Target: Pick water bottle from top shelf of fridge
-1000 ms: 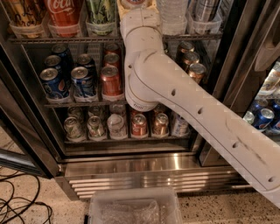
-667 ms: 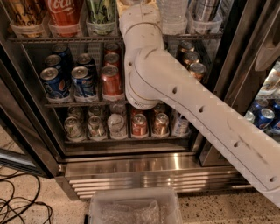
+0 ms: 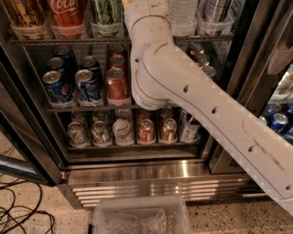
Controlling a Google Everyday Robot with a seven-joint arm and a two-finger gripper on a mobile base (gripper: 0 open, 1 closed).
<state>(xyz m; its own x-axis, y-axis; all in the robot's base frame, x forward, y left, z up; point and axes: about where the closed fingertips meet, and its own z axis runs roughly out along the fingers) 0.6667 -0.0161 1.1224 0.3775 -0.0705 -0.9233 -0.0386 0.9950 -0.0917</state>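
**Arm up at the top shelf, hardly moved in the last second**

Your white arm (image 3: 183, 91) has barely shifted. Its wrist rises just left of the water bottle (image 3: 183, 13), which stands in its tray on the top shelf (image 3: 68, 40) of the fridge (image 3: 151, 171), so the pick looks unfinished. The gripper is out of sight past the upper edge, above and left of the water bottle. It is shut, but you cannot tell whether it holds anything.
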